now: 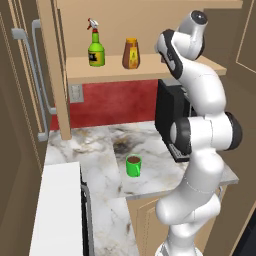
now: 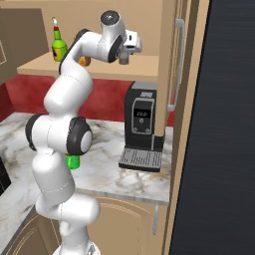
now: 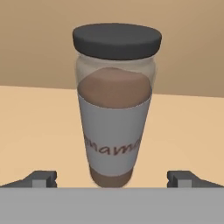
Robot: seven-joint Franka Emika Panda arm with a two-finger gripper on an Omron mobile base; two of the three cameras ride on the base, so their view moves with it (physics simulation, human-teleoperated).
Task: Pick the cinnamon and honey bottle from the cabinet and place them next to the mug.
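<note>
**Jaws wide open, cinnamon jar dead centre between them**

Jaws are spread wide on the gripper [image 3: 112, 178], with the two dark fingertips [image 3: 41, 178] sitting low on either side of the cinnamon [image 3: 114, 105] and clear of it, so nothing is gripped. In the hand view the jar is a slim clear cylinder with a flat dark cap, brown powder up to the shoulder and a grey-white label band with reddish lettering I can only partly read. It stands upright on the plank shelf of the cabinet [image 1: 150, 70], long axis vertical, cap up, label facing the hand camera.

From the left base view the honey bottle [image 1: 131, 53] is on the same shelf, amber with tapered shoulders, upright too, and just left of it stands a green spray bottle [image 1: 96, 49] with a red nozzle. The arm's upper links cover the right part of the shelf there, so the jar is hidden from that side. In the right base view the gripper [image 2: 124, 56] is up at shelf level, pointing in over the plank.

Down below, the mug [image 1: 133, 165] sits on the marble counter [image 1: 100, 145], bright green with dark liquid in it. A black coffee machine [image 2: 143, 127] stands on the counter under the shelf, near the mug on its right.
</note>
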